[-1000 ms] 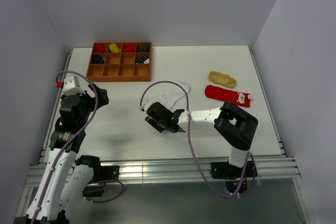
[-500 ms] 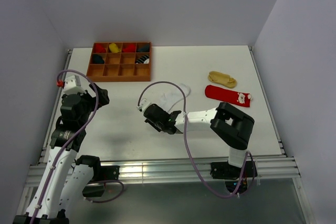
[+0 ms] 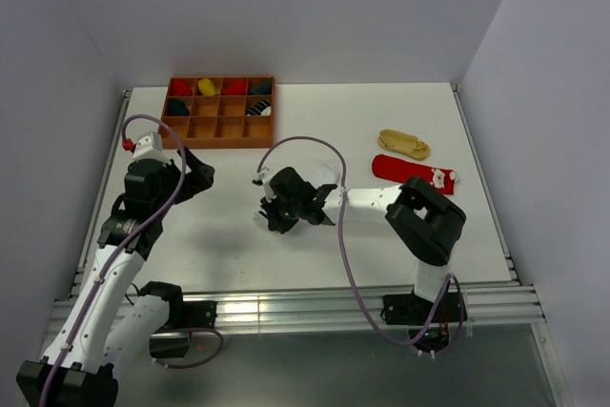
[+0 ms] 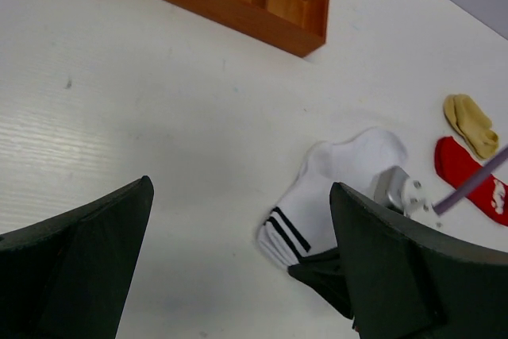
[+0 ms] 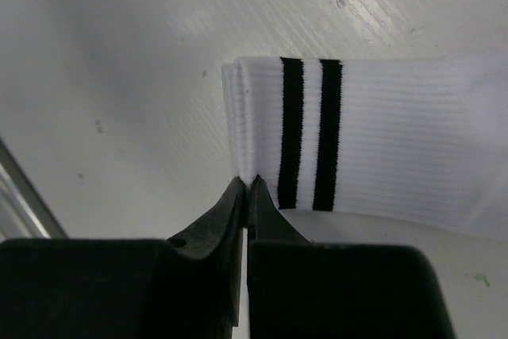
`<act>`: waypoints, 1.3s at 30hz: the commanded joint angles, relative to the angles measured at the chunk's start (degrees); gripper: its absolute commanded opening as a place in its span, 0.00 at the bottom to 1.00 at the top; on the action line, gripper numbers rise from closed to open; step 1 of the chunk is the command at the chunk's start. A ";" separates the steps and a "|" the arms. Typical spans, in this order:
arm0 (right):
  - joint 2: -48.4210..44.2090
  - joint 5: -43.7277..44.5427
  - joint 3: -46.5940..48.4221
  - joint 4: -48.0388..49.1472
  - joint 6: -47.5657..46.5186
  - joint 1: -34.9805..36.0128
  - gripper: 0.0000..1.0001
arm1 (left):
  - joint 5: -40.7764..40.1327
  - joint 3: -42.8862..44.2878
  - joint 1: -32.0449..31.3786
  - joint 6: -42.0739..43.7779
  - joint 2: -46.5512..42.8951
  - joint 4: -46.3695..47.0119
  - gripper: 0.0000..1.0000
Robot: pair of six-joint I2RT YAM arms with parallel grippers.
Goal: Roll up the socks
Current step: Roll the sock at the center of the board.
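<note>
Now the right gripper (image 5: 248, 188) was closed, its black fingertips pinched together on the near corner of the cuff of the white sock (image 5: 381, 132) with two black stripes. That sock lay flat near the middle of the white worktop (image 3: 381, 111). A second earlier those jaws had stood partly apart; since then they had shut and the wrist had shifted a little toward the far left. The left gripper (image 4: 240, 188) hung wide open above bare worktop to the left of the white sock, touching nothing; its arm had reached farther forward and to the right than before. Well to the right, the red sock (image 3: 413, 172) with a white pattern at one end and the plain tan-yellow sock (image 3: 403, 144) just behind it lay where they had been. The brown wooden compartment tray (image 3: 217, 111) sat at the far-left corner, with small coloured bundles in several cells.
</note>
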 commanded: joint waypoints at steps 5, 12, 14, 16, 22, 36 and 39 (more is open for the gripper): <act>1.83 -23.60 -2.19 11.57 12.25 -7.67 0.00 | 0.04 -3.48 -9.31 -10.29 3.05 4.41 0.99; 7.98 -31.08 -3.08 15.09 17.35 -11.54 0.00 | -3.30 -7.70 -17.22 -17.06 7.44 8.72 0.98; 9.30 -32.31 -2.99 15.18 18.06 -12.07 0.00 | -3.74 -9.02 -18.10 -19.26 8.41 9.60 0.95; 10.80 -32.93 -2.82 15.35 19.11 -12.33 0.00 | -4.01 -10.50 -18.90 -21.10 9.03 11.18 0.91; 12.82 -34.25 -2.82 15.10 21.49 -14.70 0.00 | -5.23 -12.62 -20.13 -25.06 10.79 11.45 0.82; 13.61 -34.08 -1.94 14.04 21.40 -14.71 0.00 | -4.45 -15.61 -21.27 -27.70 21.59 12.94 0.39; 13.61 -34.16 -2.11 14.30 21.49 -14.71 0.00 | -3.75 -15.61 -21.36 -27.09 24.40 14.08 0.37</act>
